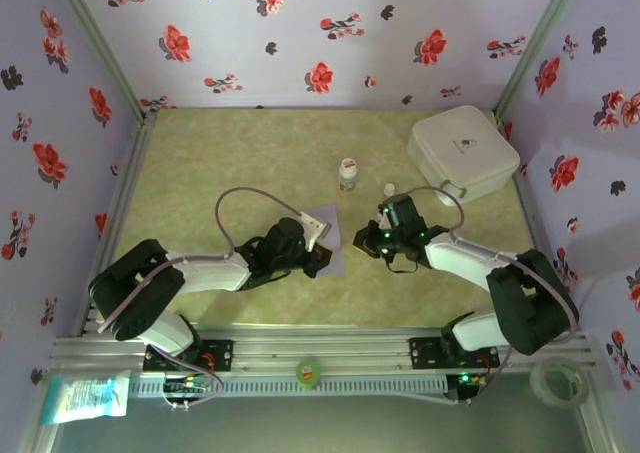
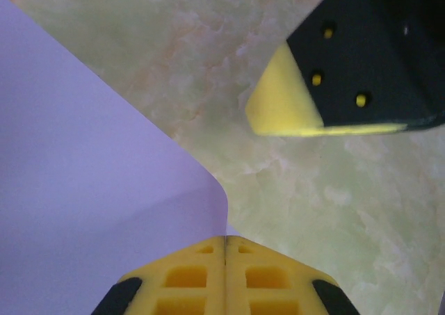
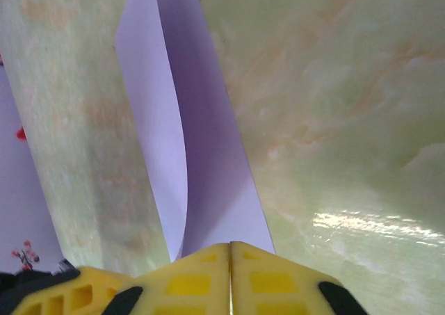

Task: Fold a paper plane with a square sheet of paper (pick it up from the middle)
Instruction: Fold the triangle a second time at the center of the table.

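Observation:
The square sheet of paper (image 1: pixel 330 219) is pale lilac and lies mid-table between my two grippers. My left gripper (image 1: pixel 318 245) is shut on one edge of it. In the left wrist view the paper (image 2: pixel 83 190) spreads to the left and its curled edge runs into the closed left gripper (image 2: pixel 224 240). The right gripper's finger (image 2: pixel 334 71) hangs close by at the upper right. My right gripper (image 1: pixel 360 241) is also shut, but empty, beside the sheet. In the right wrist view the paper (image 3: pixel 208 169) lies beyond the closed right gripper (image 3: pixel 230 245), bent into a loose fold. The paper plane is out of view.
A white rounded box (image 1: pixel 463 151) sits at the back right. Two small white bottles (image 1: pixel 347 175) (image 1: pixel 389 190) stand just behind the grippers. A tape roll (image 1: pixel 557 381), a green item (image 1: pixel 308 371) and a packet (image 1: pixel 85 395) lie by the front rail. Floral walls enclose three sides.

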Controlling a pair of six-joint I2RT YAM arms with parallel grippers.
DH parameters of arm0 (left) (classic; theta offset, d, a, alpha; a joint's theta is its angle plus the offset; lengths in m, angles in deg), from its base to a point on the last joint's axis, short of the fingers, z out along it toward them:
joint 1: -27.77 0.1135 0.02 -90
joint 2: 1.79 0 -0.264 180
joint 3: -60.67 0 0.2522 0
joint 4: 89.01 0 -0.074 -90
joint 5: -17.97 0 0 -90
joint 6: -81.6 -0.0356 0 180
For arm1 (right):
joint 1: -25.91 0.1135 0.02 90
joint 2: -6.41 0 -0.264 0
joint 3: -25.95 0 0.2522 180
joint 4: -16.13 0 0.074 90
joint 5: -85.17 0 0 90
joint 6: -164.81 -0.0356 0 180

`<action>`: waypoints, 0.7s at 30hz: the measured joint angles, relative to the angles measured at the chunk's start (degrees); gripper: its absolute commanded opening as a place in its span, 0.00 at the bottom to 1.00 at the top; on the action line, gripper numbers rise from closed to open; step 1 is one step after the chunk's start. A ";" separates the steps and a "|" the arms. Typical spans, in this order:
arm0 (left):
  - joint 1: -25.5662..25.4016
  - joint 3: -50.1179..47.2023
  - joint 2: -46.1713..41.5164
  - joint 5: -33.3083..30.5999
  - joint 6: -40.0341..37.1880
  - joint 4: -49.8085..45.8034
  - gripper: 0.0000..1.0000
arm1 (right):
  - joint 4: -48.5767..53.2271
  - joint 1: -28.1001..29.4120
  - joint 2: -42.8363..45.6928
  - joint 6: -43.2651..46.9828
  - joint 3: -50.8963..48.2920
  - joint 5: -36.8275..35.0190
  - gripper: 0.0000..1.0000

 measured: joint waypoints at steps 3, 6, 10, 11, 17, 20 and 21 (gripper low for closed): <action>0.15 0.00 0.00 0.11 0.44 0.00 0.00 | 0.17 1.70 -1.86 0.52 0.00 0.31 0.01; 0.15 0.00 0.00 0.09 0.52 0.00 0.00 | 0.50 3.04 -3.32 0.92 0.11 0.35 0.00; 0.15 0.00 0.00 0.04 0.66 0.00 0.00 | 0.76 4.55 -5.46 1.29 1.01 0.39 0.00; 0.15 0.00 0.00 0.04 0.66 0.00 0.00 | 0.76 4.85 -5.92 1.31 1.29 0.42 0.00; 0.15 0.00 0.00 0.04 0.66 0.00 0.00 | 0.52 6.05 -8.55 1.31 2.99 0.48 0.00; 0.15 0.00 0.00 0.02 0.68 0.00 0.00 | 0.57 6.36 -10.08 1.31 3.61 0.46 0.01; 0.15 0.00 0.00 0.04 0.68 0.00 0.00 | 0.59 6.36 -10.43 1.29 3.65 0.46 0.01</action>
